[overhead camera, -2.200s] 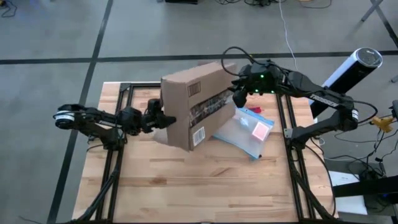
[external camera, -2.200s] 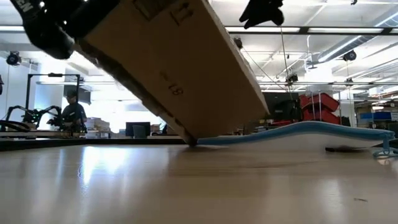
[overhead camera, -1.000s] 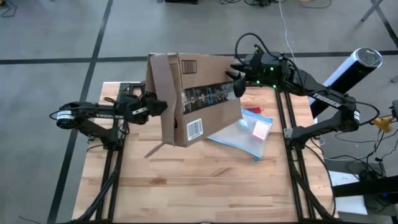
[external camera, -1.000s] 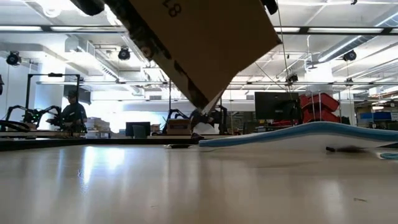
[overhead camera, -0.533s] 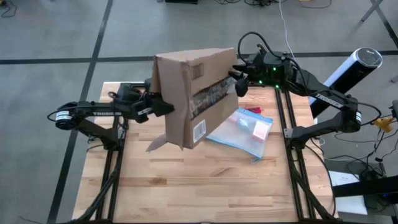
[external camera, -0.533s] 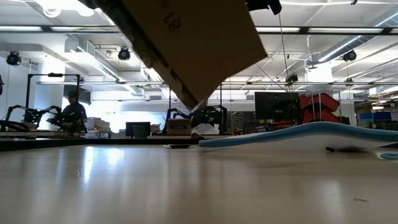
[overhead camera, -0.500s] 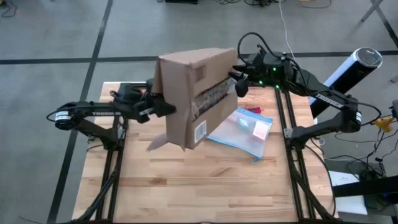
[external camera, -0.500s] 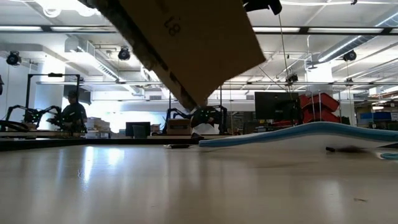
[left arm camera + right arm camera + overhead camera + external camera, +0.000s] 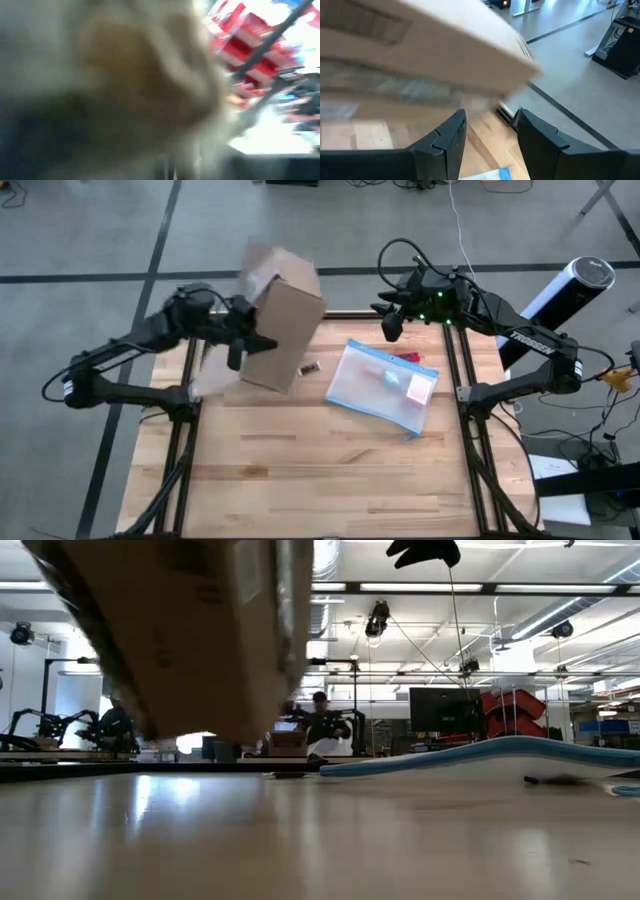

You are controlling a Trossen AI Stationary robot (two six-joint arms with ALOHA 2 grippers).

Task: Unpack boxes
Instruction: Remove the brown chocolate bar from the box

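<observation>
Cardboard box aloft over the tabletop

Brown corrugated cardboard box, tilted and blurred, grasped by the left claw; right claw released, apart from it.

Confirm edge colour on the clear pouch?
Blue, along the pouch edge; clearest in the high view.

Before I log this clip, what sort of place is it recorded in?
Most likely a robotics lab or workshop. The low view shows an open hall with ceiling light strips, other robot arms on a far bench, a monitor and a person at a workstation. The high view shows taped lines on concrete floor.
</observation>
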